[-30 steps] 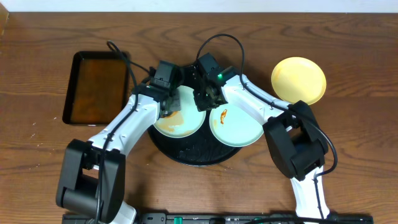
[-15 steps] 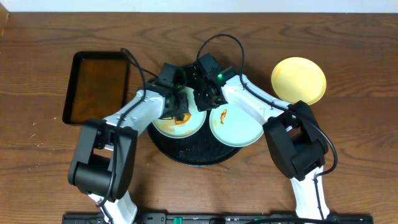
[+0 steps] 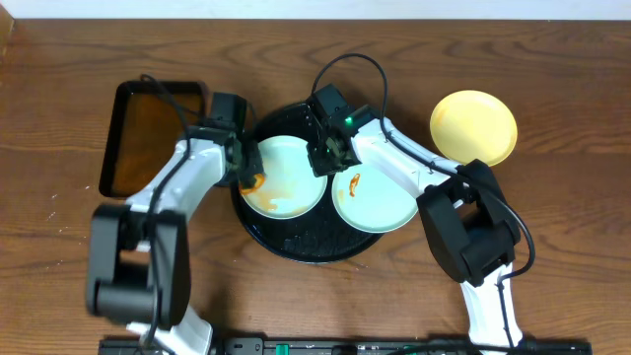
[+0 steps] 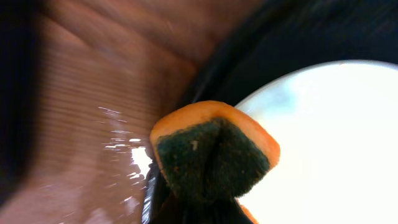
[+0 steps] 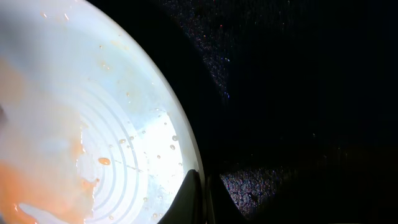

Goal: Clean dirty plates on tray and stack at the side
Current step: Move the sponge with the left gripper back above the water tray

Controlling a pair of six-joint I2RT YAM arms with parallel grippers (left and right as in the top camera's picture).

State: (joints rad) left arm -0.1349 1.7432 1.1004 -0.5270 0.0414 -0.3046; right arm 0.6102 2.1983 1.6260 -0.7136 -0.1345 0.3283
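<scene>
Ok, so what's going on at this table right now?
The left tool holds an orange-and-green sponge at the left edge of the smeared mint plate on the round black tray. The right tool pinches that plate's rim. A second mint plate, also smeared, lies beside it; the yellow plate sits off the tray.

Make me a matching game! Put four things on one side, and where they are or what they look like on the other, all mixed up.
1. sponge
2. yellow plate
3. rectangular tray
4. right mint plate

A. holds brown liquid
B. off both trays, far right
C. small orange smear, lying on the round tray
D. pinched in the left gripper

Pairs: 1-D, 2-B, 3-A, 4-C
</scene>
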